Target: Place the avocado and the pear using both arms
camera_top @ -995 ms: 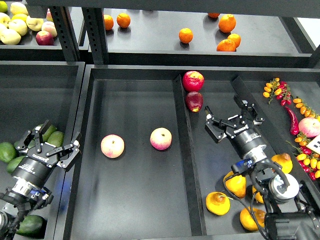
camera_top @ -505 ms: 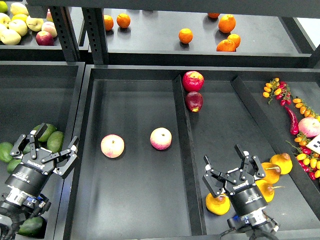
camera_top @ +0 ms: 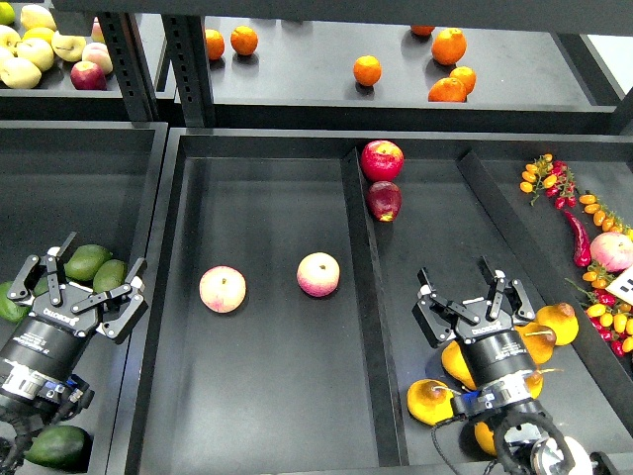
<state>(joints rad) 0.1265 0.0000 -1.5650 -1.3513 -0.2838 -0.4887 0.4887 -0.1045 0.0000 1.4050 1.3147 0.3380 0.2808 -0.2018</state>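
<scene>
Hovering with its jaws spread wide and nothing between them, the left gripper (camera_top: 77, 293) sits at the table's left edge, over a cluster of avocados; the nearest avocado (camera_top: 87, 262) lies just beyond its fingertips. At the near right corner the right gripper (camera_top: 473, 306), likewise wide open and empty, hangs above several pears, one pear (camera_top: 557, 322) just right of its fingers. 2 peaches (camera_top: 223, 289) rest in the middle bin, well apart from both grippers.
</scene>
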